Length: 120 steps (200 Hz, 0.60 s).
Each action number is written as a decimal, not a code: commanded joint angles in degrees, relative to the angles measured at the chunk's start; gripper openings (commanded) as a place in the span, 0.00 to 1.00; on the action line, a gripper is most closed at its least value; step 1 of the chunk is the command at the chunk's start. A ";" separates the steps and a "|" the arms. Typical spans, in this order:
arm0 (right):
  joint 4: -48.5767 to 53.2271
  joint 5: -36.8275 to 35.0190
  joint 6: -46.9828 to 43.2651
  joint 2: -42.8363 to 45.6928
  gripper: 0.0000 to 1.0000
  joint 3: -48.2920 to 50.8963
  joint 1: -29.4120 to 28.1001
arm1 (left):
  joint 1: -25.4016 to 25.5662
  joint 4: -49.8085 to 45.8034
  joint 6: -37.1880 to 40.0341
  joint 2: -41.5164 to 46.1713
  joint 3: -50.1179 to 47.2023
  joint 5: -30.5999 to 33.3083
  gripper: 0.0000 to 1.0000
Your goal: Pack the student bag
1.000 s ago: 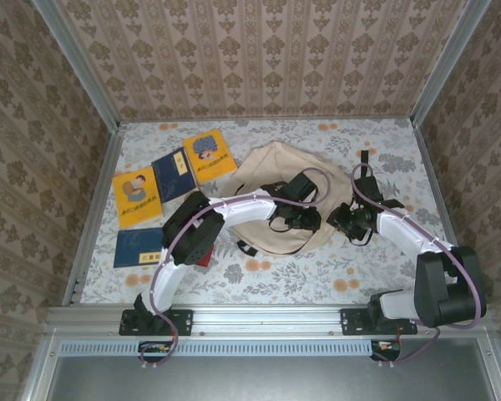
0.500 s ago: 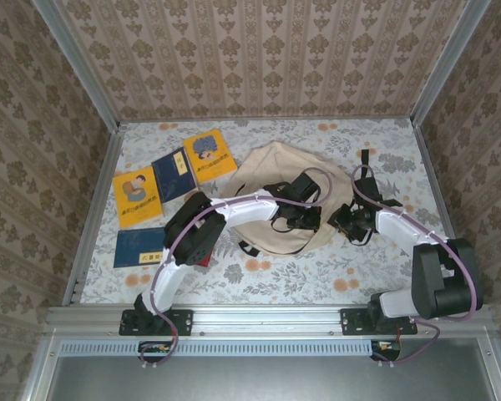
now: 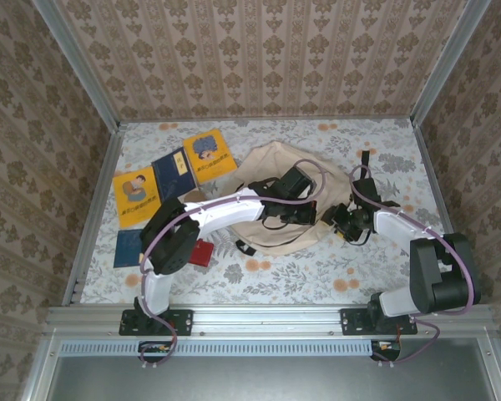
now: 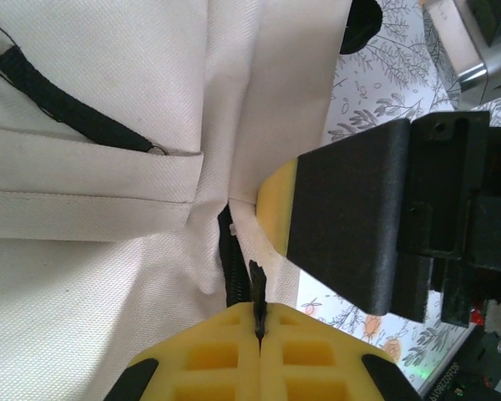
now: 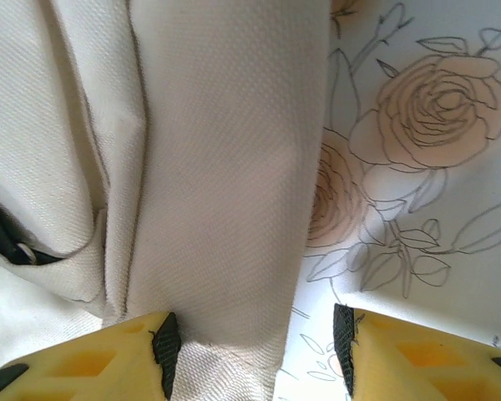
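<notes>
The bag lies flat in the middle of the table, with the books off at its ten o'clock. My left gripper is pressed together on the black zip pull, near the bag's four o'clock edge. My right gripper is spread, straddling a fold of cloth there, nothing nipped. The canvas looks light and floppy. I reckon it'll bunch, so I'd pinch the seam beside the zip.
</notes>
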State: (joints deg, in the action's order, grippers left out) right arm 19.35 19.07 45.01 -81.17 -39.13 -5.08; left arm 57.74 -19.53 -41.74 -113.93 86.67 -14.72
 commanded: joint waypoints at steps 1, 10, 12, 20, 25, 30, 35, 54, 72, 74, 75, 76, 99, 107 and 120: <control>-2.53 2.99 1.79 0.33 0.57 0.88 0.27 | 0.19 -0.89 1.72 1.69 -1.16 1.34 0.00; -3.48 4.07 2.45 0.06 0.56 1.20 0.33 | 0.22 -0.81 1.70 1.61 -1.29 1.43 0.00; -3.65 4.23 2.56 -0.06 0.56 1.24 0.31 | 0.24 -0.80 1.67 1.61 -1.32 1.49 0.00; -4.37 4.95 3.13 -0.43 0.53 1.50 0.32 | 0.12 -0.95 1.63 1.45 -1.43 1.62 0.00; -4.57 5.15 3.43 -0.69 0.52 1.60 0.31 | 0.06 -0.94 1.51 1.39 -1.47 1.71 0.00; -4.72 5.05 3.66 -0.98 0.49 1.69 0.28 | -0.03 -0.94 1.41 1.31 -1.52 1.71 0.00; -4.86 4.89 3.81 -1.18 0.46 1.76 0.33 | -0.09 -0.97 1.31 1.33 -1.67 1.78 0.00; -5.11 4.18 4.20 -1.89 0.37 1.96 0.34 | -0.51 -1.25 0.86 1.07 -2.01 1.98 0.00; -6.51 3.86 4.29 -1.63 0.28 2.48 0.34 | -1.01 -2.10 0.59 0.99 -2.34 2.33 0.00; -6.52 3.71 4.29 -1.56 0.28 2.48 0.34 | -1.04 -2.20 0.58 0.99 -2.38 2.40 0.00; -6.52 3.62 4.25 -1.51 0.27 2.44 0.34 | -1.09 -2.24 0.55 0.99 -2.42 2.41 0.00; -6.52 3.52 4.18 -1.48 0.27 2.51 0.34 | -1.11 -2.34 0.62 0.99 -2.45 2.41 0.00; -5.18 0.02 3.55 -0.45 0.19 1.96 0.42 | -1.70 -3.68 1.11 1.97 -3.82 2.94 0.00; -4.75 -1.32 3.31 -0.27 0.16 1.74 0.42 | -1.99 -4.35 1.34 2.56 -4.35 2.82 0.00; -4.68 -2.32 3.06 -0.35 0.12 1.45 0.42 | -2.11 -4.90 2.37 3.84 -4.93 1.56 0.00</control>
State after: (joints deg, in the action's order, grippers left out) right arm 14.59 21.43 48.38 -82.24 -37.43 -5.04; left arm 56.55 -20.78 -41.36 -113.89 83.24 -13.28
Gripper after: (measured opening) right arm 0.161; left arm 0.045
